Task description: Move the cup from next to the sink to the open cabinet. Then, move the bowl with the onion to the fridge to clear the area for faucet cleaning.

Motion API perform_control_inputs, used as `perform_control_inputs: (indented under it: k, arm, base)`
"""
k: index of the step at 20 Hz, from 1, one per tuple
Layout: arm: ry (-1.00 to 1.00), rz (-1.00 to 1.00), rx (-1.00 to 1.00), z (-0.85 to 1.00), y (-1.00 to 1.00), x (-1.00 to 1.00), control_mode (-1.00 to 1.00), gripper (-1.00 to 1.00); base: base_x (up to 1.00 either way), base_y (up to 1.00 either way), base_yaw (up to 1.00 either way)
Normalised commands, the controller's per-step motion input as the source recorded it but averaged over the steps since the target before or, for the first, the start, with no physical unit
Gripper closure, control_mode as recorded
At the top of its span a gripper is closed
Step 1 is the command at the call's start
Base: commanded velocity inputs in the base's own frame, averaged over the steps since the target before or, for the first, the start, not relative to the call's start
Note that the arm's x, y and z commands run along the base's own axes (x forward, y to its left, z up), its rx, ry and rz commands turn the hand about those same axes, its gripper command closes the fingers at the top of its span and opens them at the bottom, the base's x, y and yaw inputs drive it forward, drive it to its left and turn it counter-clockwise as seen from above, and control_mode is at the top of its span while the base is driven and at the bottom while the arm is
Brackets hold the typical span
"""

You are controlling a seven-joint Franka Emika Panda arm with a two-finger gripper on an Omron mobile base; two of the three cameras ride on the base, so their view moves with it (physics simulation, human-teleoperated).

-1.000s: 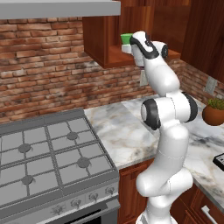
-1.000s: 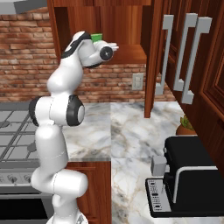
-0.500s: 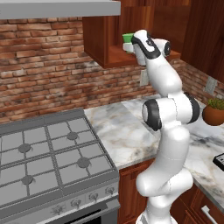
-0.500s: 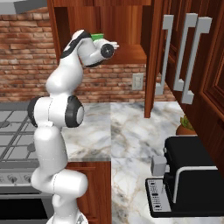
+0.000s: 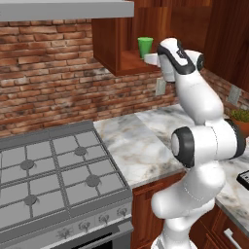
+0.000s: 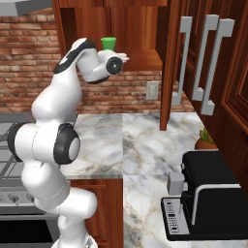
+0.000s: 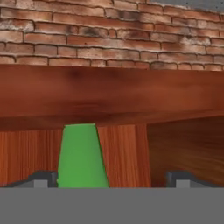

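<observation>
though unheld (upright), cup (image 7: 82,155) between gripper (image 7: 111,178) fingertips

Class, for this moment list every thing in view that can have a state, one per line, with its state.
cup: upright on the shelf, released
open cabinet: cup inside
gripper: open, fingertips apart, cup beside the left one
stove: burners bare, unlit
coffee machine: on the counter

I see the cup (image 7: 82,155) standing on the cabinet (image 5: 113,46) shelf between my spread fingers (image 7: 43,178), nearer the left one; bare shelf lies beside it.
</observation>
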Motion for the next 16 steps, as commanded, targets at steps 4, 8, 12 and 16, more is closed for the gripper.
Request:
perform_control_inputs:
  k: [4,8,12,16]
  arm:
    - [-0.08,-0.1,0.04,-0.18,-0.04,-1.0,-1.0,-1.0]
    - [-0.1,-0.19,0.0,-0.54,-0.03,-1.0,-1.0,-1.0]
    - [-0.07,-0.2,0.0,-0.95,-0.02,-1.0,-1.0,-1.0]
    - [-0.09,-0.19,-0.02,-1.0,0.0,-1.0,-1.0,-1.0]
  base:
    - [0.0,0.0,0.0]
    - [0.0,0.0,0.0]
    - [0.0,0.0,0.0]
    - [0.0,0.0,0.0]
